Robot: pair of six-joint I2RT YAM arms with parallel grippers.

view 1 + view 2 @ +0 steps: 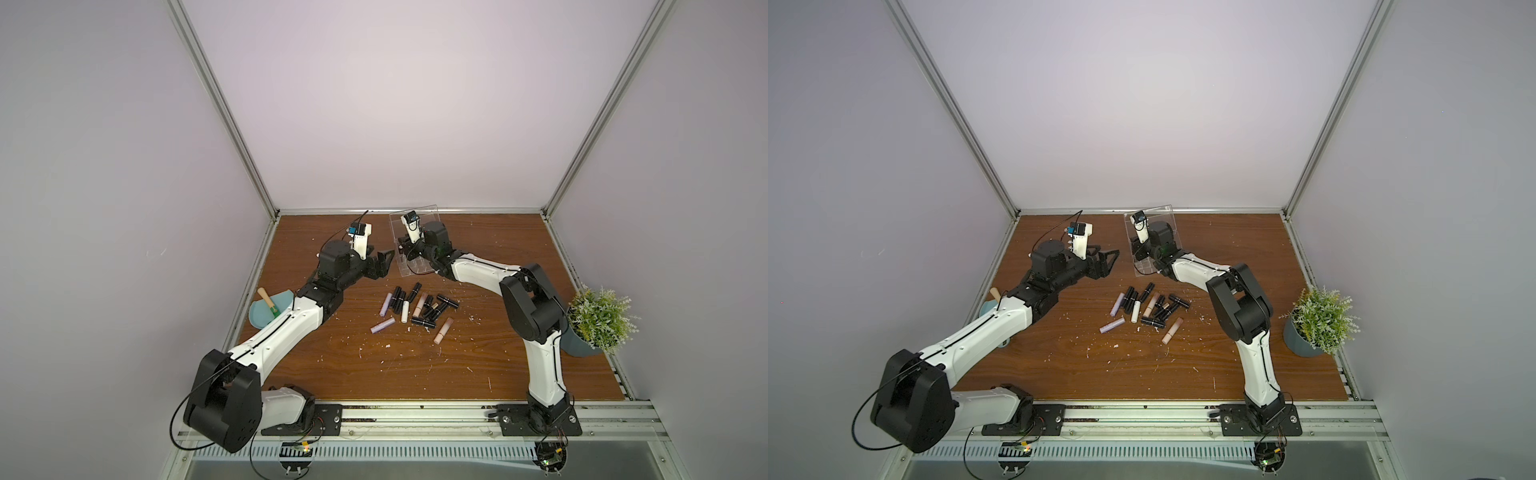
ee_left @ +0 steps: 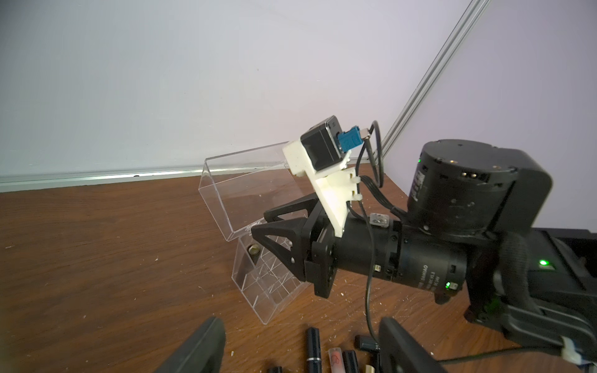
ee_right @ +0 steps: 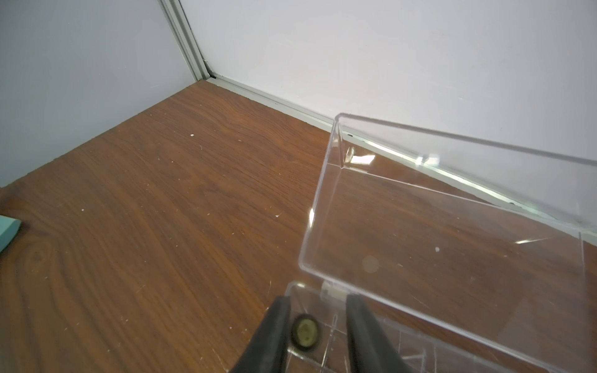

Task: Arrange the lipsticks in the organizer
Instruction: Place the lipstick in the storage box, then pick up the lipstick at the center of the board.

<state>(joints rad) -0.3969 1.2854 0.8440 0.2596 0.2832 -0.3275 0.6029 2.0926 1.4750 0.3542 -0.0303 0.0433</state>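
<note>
Lipsticks point(image 1: 420, 304): likely light, stiff, slick, for pinching mid-barrel; right claw point(image 3: 317, 302) part-open astride upright tube point(image 3: 305, 332) in organizer point(image 2: 258, 297); left claw point(image 1: 385, 265), nine o'clock, wide, empty.

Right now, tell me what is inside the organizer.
One lipstick stands in a corner compartment of the organizer, between the open fingers of the right hand. Nearby compartments look empty; the hand covers the rest.

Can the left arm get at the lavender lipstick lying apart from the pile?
Probably yes: the left tool is open and empty, and the lavender lipstick lies alone with nothing between them.
</note>
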